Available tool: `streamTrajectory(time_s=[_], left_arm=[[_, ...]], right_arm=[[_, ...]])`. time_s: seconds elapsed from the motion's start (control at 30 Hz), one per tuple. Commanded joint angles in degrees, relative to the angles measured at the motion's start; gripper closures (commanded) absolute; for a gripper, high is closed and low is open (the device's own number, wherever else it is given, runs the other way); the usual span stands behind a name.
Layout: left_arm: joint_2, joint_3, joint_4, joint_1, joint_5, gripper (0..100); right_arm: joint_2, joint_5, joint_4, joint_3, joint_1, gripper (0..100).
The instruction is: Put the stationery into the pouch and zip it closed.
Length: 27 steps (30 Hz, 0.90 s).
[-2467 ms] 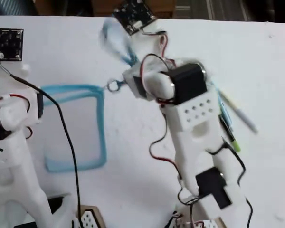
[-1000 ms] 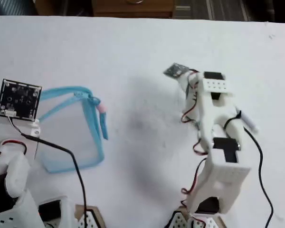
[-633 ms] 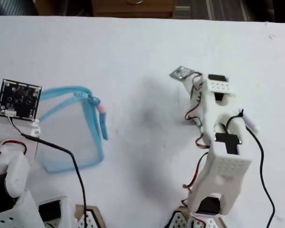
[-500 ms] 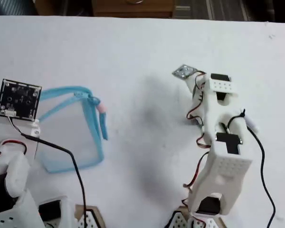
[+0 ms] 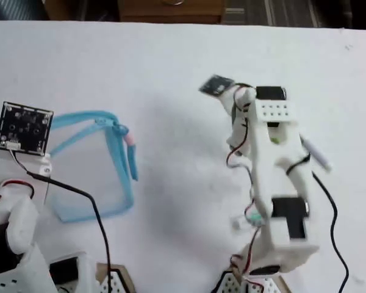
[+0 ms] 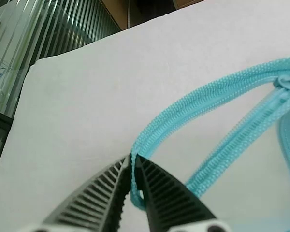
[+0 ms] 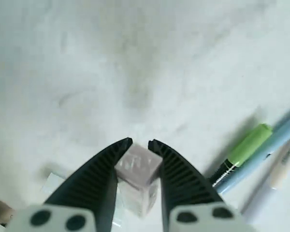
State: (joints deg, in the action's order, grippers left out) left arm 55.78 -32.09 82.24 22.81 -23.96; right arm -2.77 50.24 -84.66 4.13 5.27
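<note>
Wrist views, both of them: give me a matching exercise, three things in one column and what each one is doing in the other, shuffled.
1. left gripper
2. right gripper
3. green-capped pen

A. lies on the table beside a blue pen
B. shut on the pouch's zipper edge
C. shut on a small pale block

Pairs: 1-B, 2-C, 3-A.

On the pouch (image 6: 208,96) the zip tape is woven turquoise cloth, matt and finely ribbed. The left tool (image 6: 132,162) and right tool (image 7: 139,142) are matt black plastic, ridged inside. The eraser (image 7: 137,166) looks pale and dull. The pen (image 7: 249,144) has a smooth green plastic cap. The surface (image 7: 87,58) is white and matt.
</note>
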Motion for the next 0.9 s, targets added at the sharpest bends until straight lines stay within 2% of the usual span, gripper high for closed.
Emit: streamTrajectory(time_s=[0.0,0.1,0.2,0.37,0.43,0.53,0.67,0.77,0.87], left_arm=[[-2.15,-13.63,2.20,1.98,-0.35,98],[-2.15,-13.63,2.11,1.80,-0.35,98],[-2.15,-13.63,1.41,1.80,-0.35,98],[-2.15,-13.71,1.41,1.80,-0.35,98],[-2.15,-13.89,1.41,1.80,-0.35,98],[-2.15,-13.89,1.41,1.80,-0.35,98],[-2.15,-13.80,1.41,1.80,-0.35,98],[-2.15,-13.63,1.49,1.80,-0.35,98],[-2.15,-13.71,1.49,1.80,-0.35,98]], right_arm=[[11.21,-1.14,-2.77,-0.70,2.95,98.1],[16.48,-6.51,-2.24,-0.97,5.14,98.1],[21.23,-15.21,3.21,-1.14,8.31,98.1],[29.32,-42.55,15.52,-4.31,15.96,98.1],[32.48,-52.40,18.33,-5.45,21.67,98.1],[36.09,-62.59,22.37,-5.54,32.48,98.1],[36.79,-69.63,32.22,-4.75,40.40,98.1],[35.91,-72.79,40.57,-1.85,40.84,98.1],[33.80,-75.34,44.18,-0.97,41.01,98.1]])
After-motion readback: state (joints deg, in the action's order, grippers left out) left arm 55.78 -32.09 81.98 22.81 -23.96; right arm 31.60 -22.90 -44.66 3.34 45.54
